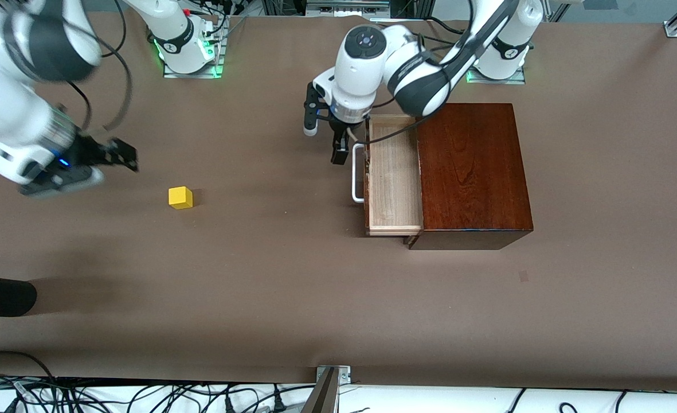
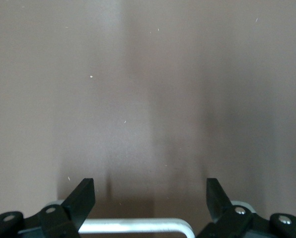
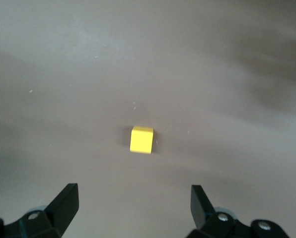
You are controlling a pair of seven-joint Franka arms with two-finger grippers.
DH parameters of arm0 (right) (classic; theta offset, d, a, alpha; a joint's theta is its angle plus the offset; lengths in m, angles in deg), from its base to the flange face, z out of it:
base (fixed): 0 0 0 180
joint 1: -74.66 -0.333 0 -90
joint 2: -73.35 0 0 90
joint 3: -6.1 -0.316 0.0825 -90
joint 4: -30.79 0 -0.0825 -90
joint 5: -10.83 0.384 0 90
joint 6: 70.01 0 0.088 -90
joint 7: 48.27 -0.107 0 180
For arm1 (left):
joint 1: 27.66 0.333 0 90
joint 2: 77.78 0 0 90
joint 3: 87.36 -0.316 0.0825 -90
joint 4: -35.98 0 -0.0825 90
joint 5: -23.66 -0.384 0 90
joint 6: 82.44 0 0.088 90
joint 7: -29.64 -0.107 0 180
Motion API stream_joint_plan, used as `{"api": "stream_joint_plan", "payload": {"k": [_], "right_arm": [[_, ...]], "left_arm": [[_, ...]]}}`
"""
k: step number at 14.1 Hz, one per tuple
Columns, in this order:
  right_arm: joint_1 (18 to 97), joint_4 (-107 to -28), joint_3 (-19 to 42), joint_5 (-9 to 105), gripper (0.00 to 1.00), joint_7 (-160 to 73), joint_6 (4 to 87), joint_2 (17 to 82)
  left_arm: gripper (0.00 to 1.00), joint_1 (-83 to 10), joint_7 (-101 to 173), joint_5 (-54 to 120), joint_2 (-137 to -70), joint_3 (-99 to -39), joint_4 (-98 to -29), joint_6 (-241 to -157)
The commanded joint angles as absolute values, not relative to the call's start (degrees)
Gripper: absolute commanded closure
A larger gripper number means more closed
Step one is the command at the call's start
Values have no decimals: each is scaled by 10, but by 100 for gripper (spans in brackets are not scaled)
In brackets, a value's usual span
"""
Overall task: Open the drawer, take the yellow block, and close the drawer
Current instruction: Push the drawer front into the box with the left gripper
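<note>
The drawer (image 1: pixel 392 175) of pale wood is pulled out of the glossy dark wooden box (image 1: pixel 473 172) and looks empty. Its white bar handle (image 1: pixel 356 172) also shows in the left wrist view (image 2: pixel 138 225). My left gripper (image 1: pixel 324 140) is open beside the handle's end, not holding it. The yellow block (image 1: pixel 180 197) sits on the brown table toward the right arm's end. In the right wrist view the block (image 3: pixel 141 139) lies ahead of the fingers. My right gripper (image 1: pixel 121 156) is open and empty, high in the air, well away from the block.
A dark object (image 1: pixel 0 295) juts in at the table edge at the right arm's end, nearer to the front camera. A metal bracket (image 1: pixel 332 376) sits at the table's front edge, with cables below it.
</note>
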State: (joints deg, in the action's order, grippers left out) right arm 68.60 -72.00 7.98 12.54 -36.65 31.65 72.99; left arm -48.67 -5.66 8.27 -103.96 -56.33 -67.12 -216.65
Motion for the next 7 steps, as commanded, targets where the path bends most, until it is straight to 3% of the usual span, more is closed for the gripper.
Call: {"api": "stream_joint_plan", "payload": {"k": [1,5,7], "right_arm": [[691,-667,79,128,0,-355,233,751],[691,-613,76,130,0,-349,208,749],[691,-606,79,129,0,-344,189,746]], "left_arm": [[0,-492,-77,49,-1058,-569,-669,-2181],[0,-490,-98,50,-1063,-600,-682,-2157],[0,-485,-102,56,-1049,-606,-677,-2077]]}}
